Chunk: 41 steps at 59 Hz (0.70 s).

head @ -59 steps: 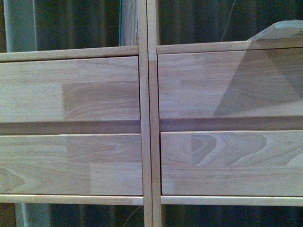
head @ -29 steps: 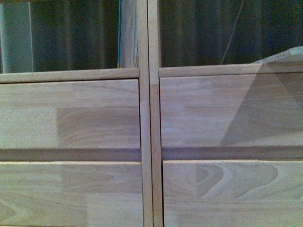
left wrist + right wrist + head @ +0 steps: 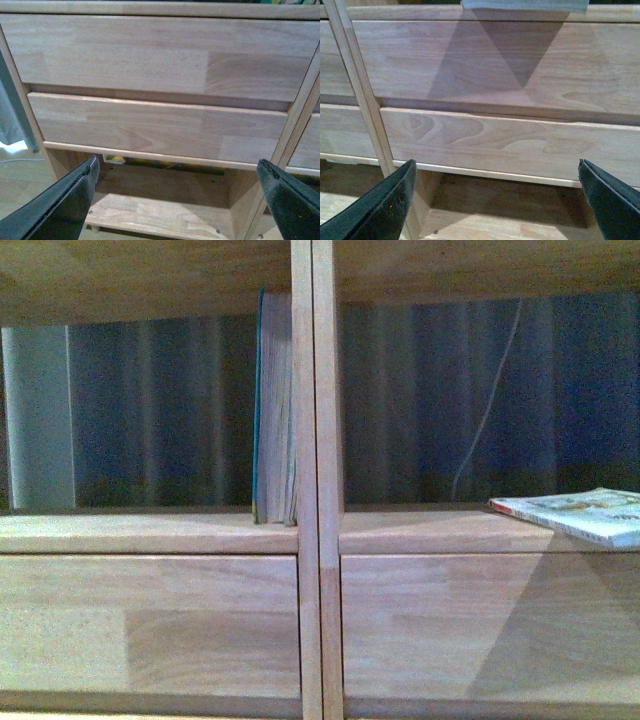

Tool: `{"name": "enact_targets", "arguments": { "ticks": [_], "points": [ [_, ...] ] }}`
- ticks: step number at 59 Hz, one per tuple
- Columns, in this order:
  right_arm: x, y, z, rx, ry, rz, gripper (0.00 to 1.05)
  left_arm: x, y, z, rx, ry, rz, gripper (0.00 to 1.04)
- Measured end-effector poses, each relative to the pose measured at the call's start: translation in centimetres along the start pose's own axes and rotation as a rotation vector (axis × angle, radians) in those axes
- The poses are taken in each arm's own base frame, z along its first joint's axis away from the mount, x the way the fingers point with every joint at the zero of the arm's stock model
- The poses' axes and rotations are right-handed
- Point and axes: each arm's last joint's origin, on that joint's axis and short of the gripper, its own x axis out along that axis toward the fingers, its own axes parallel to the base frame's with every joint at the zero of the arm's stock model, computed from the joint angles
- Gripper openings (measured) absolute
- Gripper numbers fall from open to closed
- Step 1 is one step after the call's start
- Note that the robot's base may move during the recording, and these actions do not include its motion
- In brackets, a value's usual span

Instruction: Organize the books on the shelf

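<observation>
Teal book (image 3: 275,410) upright in left bay of shelf (image 3: 316,570), touching central upright. Softcover (image 3: 585,512) flat on right bay board, well apart from teal one. My left gripper (image 3: 178,167): fingers spread wide, holding nothing, facing drawer fronts. My right gripper (image 3: 497,167): same, wide, empty.

Wide-spread right gripper (image 3: 496,162) facing shelf (image 3: 470,65)

looks like a home room: light-wood shelf (image 3: 150,533) holding books (image 3: 275,410), dark curtain (image 3: 170,410) behind, wooden floor (image 3: 20,185).
</observation>
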Motion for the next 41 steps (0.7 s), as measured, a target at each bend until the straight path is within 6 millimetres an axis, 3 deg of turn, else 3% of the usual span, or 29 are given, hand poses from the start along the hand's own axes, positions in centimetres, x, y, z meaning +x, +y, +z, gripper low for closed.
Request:
{"name": "enact_targets", "arguments": {
  "ticks": [16,26,41],
  "points": [
    [0.0,0.0,0.0,0.001,0.001,-0.003,0.98,0.0,0.0,0.0,0.000,0.000,0.000,0.97],
    [0.5,0.1,-0.7,0.066,0.098,-0.146,0.98,0.0,0.0,0.0,0.000,0.000,0.000,0.97],
    [3.9,-0.3,0.0,0.299,0.275,-0.194,0.98,0.0,0.0,0.0,0.000,0.000,0.000,0.97]
  ]
}}
